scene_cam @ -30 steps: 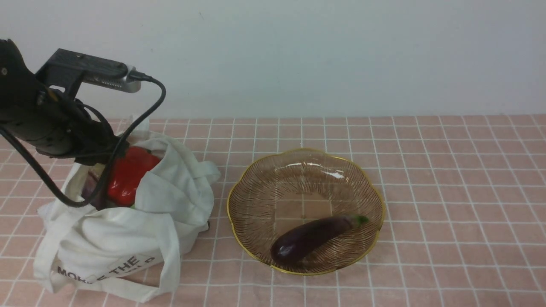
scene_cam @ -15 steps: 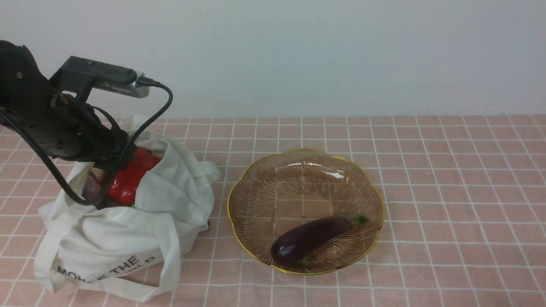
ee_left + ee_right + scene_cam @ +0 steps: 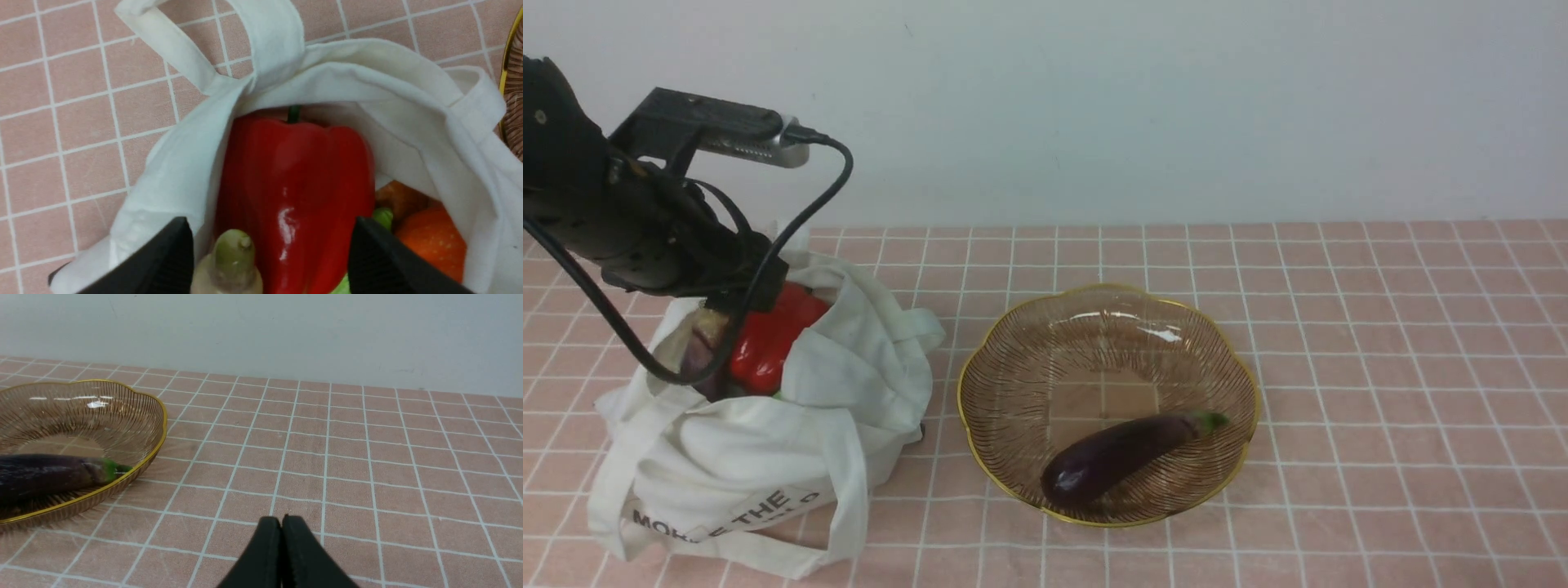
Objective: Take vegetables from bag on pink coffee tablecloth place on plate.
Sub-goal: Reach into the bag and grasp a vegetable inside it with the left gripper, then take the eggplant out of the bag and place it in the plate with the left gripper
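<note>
The white bag [image 3: 760, 433] lies at the left on the pink tablecloth [image 3: 1380, 367]. A red bell pepper [image 3: 768, 335] and the tan neck of a purple onion [image 3: 698, 347] show in its mouth. My left arm [image 3: 645, 237] hangs over the bag. In the left wrist view my left gripper [image 3: 269, 222] is open, its fingers [image 3: 163, 257] on either side of the pepper [image 3: 294, 183] and the onion's neck [image 3: 237, 257]. A small green piece [image 3: 382, 214] sits beside the pepper. The amber plate [image 3: 964, 392] stands to the right. My right gripper [image 3: 282, 520] is shut and empty, low over the cloth.
A purple eggplant with a green stem [image 3: 1119, 457] lies in the plate, also in the right wrist view [image 3: 49, 475]. An orange thing [image 3: 429, 241] lies in the bag beside the pepper. The bag's handles [image 3: 184, 53] trail on the cloth. A pale wall stands behind.
My left arm has shifted a little to the right and slightly up over the bag. The pepper and the onion stay in the bag. The plate has not moved.
</note>
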Motion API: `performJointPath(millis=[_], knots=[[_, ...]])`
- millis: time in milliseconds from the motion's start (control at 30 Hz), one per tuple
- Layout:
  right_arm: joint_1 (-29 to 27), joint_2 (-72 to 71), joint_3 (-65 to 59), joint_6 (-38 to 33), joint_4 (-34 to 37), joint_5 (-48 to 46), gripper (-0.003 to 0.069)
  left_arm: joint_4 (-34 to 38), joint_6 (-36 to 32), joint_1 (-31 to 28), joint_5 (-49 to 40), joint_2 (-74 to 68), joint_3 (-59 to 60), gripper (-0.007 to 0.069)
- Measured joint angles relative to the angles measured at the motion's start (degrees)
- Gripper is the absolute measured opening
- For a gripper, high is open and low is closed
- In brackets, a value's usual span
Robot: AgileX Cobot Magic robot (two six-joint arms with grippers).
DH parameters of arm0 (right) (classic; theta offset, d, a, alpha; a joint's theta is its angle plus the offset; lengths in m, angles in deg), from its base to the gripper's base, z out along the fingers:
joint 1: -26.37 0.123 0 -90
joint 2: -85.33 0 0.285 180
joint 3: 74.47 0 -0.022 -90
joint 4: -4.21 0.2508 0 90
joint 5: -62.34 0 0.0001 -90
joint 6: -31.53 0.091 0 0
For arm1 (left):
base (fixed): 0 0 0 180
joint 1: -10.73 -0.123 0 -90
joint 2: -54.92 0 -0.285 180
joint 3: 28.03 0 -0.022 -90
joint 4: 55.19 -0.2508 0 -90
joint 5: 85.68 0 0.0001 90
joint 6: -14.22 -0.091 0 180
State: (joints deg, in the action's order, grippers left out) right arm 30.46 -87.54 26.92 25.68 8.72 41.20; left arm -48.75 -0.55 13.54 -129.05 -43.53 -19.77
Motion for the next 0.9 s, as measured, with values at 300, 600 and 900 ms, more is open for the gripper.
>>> performJointPath(millis=[300,600,900], knots=[[0.0,0.0,0.0,0.0,0.0,0.0,-0.0015,0.6,-1.3,0.0,0.0,-2.7,0.0,0.0403],[0.0,0.0,0.0,0.0,0.0,0.0,-0.0015,0.4,-1.7,0.0,-0.7,-2.6,0.0,0.0069],[0.0,0.0,0.0,0.0,0.0,0.0,-0.0015,2.3,-1.7,0.0,-2.0,4.8,0.0,0.0069]])
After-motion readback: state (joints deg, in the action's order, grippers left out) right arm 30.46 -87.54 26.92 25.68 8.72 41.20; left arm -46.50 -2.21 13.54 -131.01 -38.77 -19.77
